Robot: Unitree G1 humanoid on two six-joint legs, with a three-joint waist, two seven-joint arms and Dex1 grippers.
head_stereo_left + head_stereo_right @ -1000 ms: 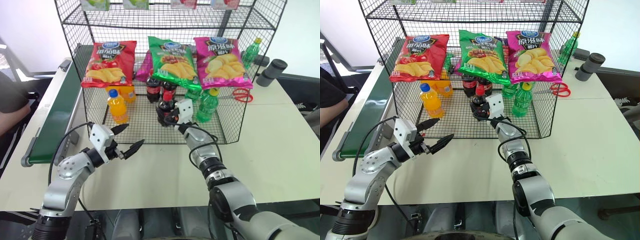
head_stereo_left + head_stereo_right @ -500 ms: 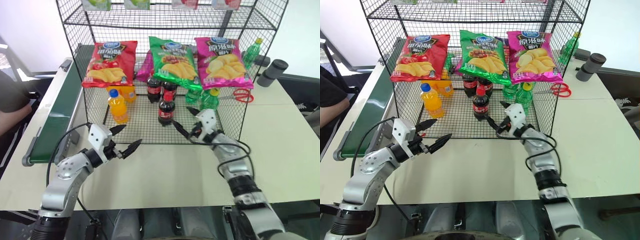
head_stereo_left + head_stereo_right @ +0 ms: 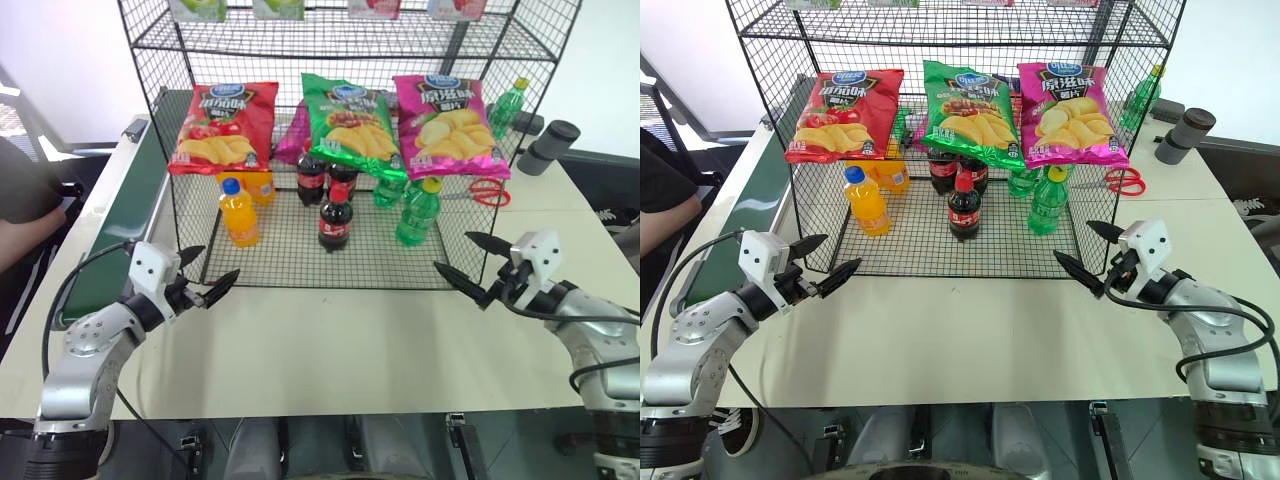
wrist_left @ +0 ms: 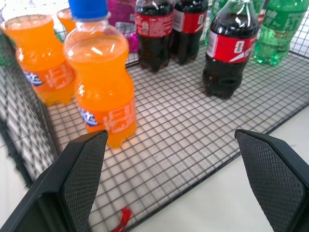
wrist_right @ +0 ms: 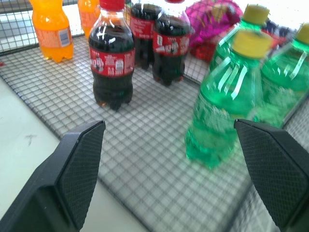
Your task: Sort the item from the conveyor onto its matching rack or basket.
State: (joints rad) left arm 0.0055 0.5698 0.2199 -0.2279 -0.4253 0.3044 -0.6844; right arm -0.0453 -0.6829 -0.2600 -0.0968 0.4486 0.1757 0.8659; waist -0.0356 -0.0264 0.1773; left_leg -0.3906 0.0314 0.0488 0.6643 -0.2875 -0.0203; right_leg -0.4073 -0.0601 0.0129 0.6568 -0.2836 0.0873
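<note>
Cola bottle [image 3: 334,218] upright on rack [image 3: 300,262] floor, front of two more colas; placement looks done. Head views: left gripper [image 3: 206,285], right gripper [image 3: 468,266] spread, empty, above tabletop [image 3: 330,340]. Conveyor [image 3: 115,225] bare where visible. Wrist views: cola free-standing.

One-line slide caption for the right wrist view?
Open right gripper faces the rack floor, where a cola bottle stands beside a green bottle.
</note>
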